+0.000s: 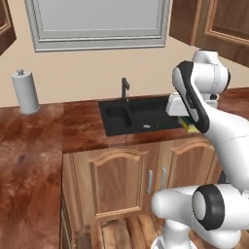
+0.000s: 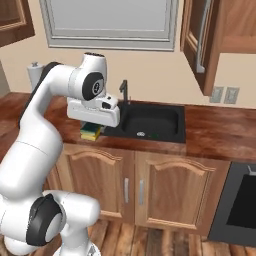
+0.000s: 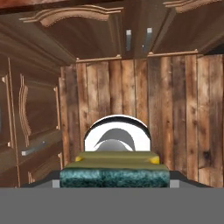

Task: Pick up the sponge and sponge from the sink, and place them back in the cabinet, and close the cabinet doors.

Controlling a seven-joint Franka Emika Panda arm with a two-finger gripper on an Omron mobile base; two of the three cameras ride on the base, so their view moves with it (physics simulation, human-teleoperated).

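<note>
Looking from the sink [image 1: 141, 114] outward: the counter [image 1: 34, 146] wraps it in dark reddish wood, running left to a corner where a paper towel roll [image 1: 24, 92] stands well apart from the basins. Above and behind the sink is a grey window [image 1: 97, 22], and up to its right hangs the cabinet [image 2: 220, 35] with a door [image 2: 195, 37] swung open toward the room. Below the sink are the lower doors [image 2: 165, 192] with arched panels and two slim handles side by side; right of them a dark oven front [image 2: 240, 202] shows. The sink itself is black with two basins, a slim faucet [image 2: 123, 91] at its back edge and a drain [image 2: 141, 133] in the basin floor. My gripper [image 2: 92, 131] hangs at the front of the sink, off its counter edge, pointing down at the plank floor [image 3: 175, 113]. It is clamped on one sponge [image 3: 114, 171], held flat between my fingers, green layer and yellow layer both showing; from the base cameras the sponge [image 1: 190, 125] peeks out under my hand, beside the sink rim. I cannot pick out the second sponge for certain; a small speck lies near the drain.
</note>
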